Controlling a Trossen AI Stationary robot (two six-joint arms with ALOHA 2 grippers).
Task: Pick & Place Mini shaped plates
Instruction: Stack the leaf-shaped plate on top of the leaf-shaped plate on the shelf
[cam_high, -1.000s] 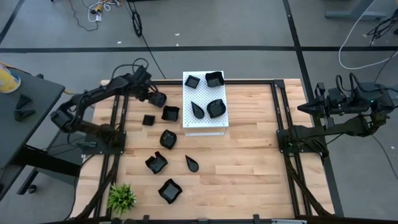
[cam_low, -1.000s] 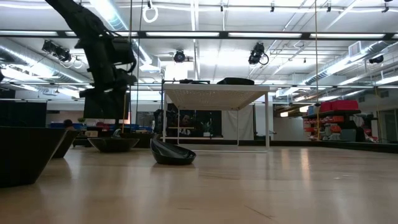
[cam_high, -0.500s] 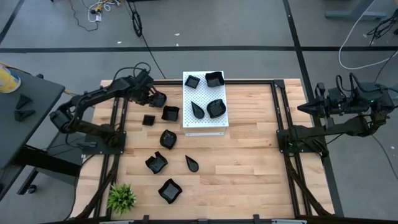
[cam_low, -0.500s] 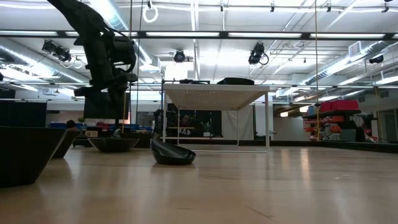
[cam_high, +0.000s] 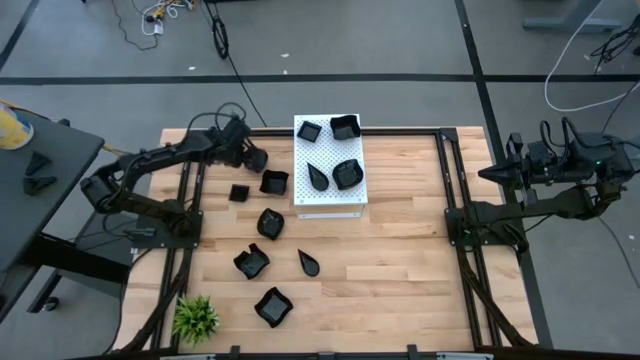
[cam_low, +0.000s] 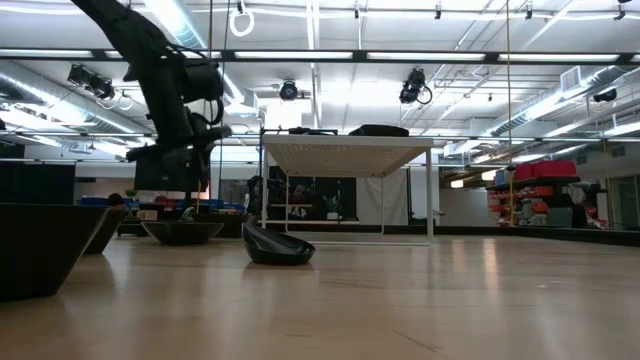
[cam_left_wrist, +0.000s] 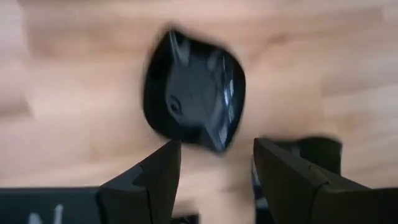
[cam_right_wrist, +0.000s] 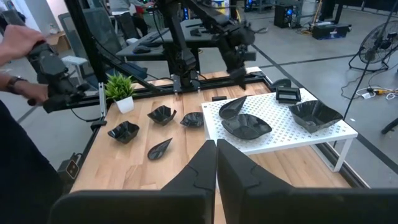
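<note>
Glossy black rounded plate (cam_left_wrist: 194, 93) on pale wood, left claw (cam_left_wrist: 214, 158) open above

White perforated board (cam_high: 330, 196) raised on legs near far edge of wooden table (cam_high: 400, 270). Small green plant (cam_high: 196, 318) at near left corner. Grey floor (cam_high: 400, 40) beyond, crossed by cables (cam_high: 222, 40).

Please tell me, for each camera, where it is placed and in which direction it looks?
High: above the table, straight down; both arms, board.
Low: table height, level across; left arm, teardrop plate.
Left wrist: over the wood; open left gripper, several plates.
Right wrist: from the table's right side, across; shut right gripper.
Shared: high and right wrist both show the board.
</note>
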